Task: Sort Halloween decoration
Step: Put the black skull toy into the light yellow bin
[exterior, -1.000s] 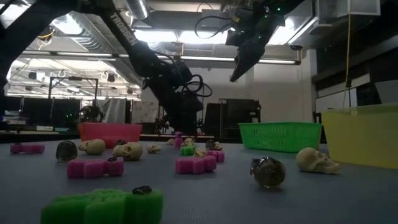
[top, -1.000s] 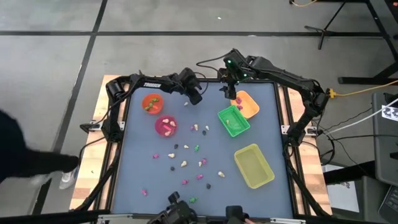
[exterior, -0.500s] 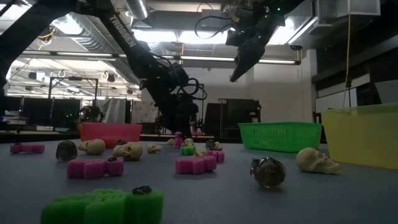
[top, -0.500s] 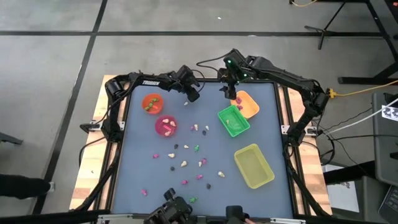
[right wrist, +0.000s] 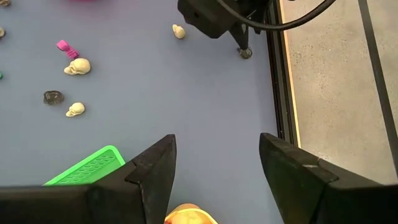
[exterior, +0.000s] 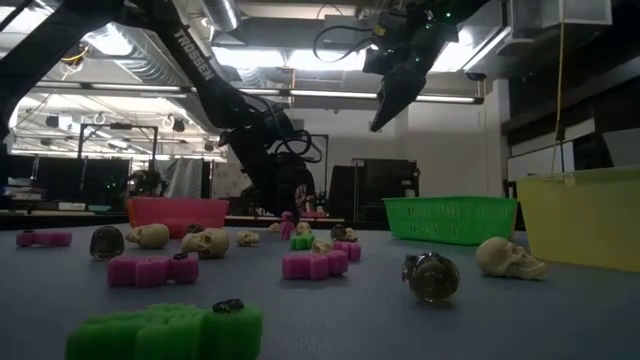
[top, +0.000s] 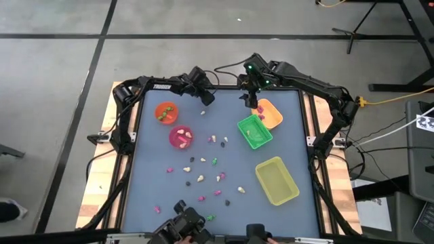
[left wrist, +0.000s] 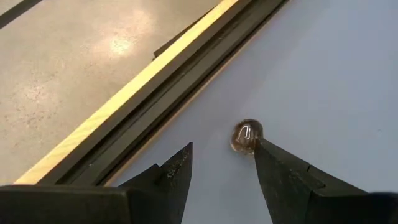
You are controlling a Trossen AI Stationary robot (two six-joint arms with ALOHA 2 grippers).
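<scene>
High view first: the left claw (top: 205, 99) sits at the far edge of the blue tabletop (top: 291, 135), just beyond the orange cup (top: 165, 112) and pink cup (top: 181, 137). Its wrist camera shows the fingers (left wrist: 280, 177) spread apart and holding nothing, with a small clear-brown trinket (left wrist: 246, 136) lying on the mat between the tips, close against one finger, near the black rail (left wrist: 186, 87) at the tabletop's edge. The right claw (top: 252, 102) hangs above the far edge too, over the spot where the orange tray (top: 270, 112) and green tray (top: 255, 131) meet; its fingers (right wrist: 292, 171) also stand wide and empty, well up off the surface in the low view (exterior: 385, 105). The yellow tray (top: 277, 179) lies nearer, on the right side. The decorations (top: 207, 177), pink, green, cream skulls and dark bits, are mostly scattered loose across the middle and near part of the tabletop, with a few already in the cups and the green tray. From low down, cream skulls (exterior: 508, 258) and pink pieces (exterior: 315, 264) lie in front.
</scene>
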